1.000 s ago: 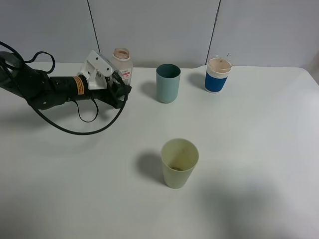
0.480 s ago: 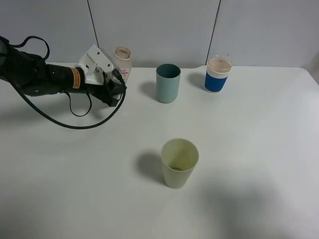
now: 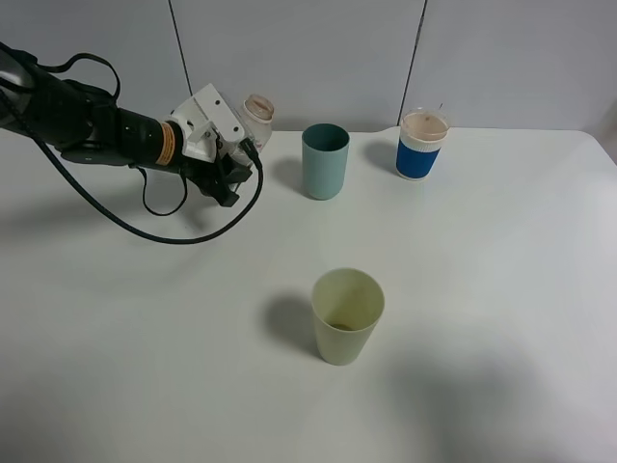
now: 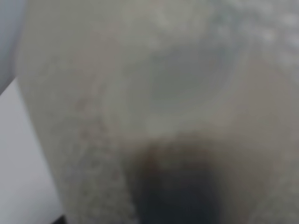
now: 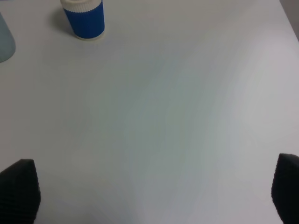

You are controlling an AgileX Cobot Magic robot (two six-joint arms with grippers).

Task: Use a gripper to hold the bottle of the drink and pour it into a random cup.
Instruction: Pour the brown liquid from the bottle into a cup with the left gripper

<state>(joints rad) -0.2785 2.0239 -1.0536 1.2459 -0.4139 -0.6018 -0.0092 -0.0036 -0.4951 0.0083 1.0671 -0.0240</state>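
The smooth white table (image 3: 482, 289) carries everything. The black left arm (image 3: 87, 125), looped with black cable (image 3: 164, 236), ends in the left gripper (image 3: 239, 147), whose black fingers pinch the small clear bottle of the drink (image 3: 256, 118). The bottle is tilted, its wide tan-rimmed mouth leaning toward the straight-sided teal cup (image 3: 326, 162) just beyond the fingertips. The jaws and cable hide the bottle's lower body, and the left wrist view is a pale blur. A pale yellow-green cup (image 3: 347, 316) stands well apart. The right gripper (image 5: 153, 191) has dark ribbed fingers spread wide, with the blue-and-white cup (image 5: 84, 18) far ahead.
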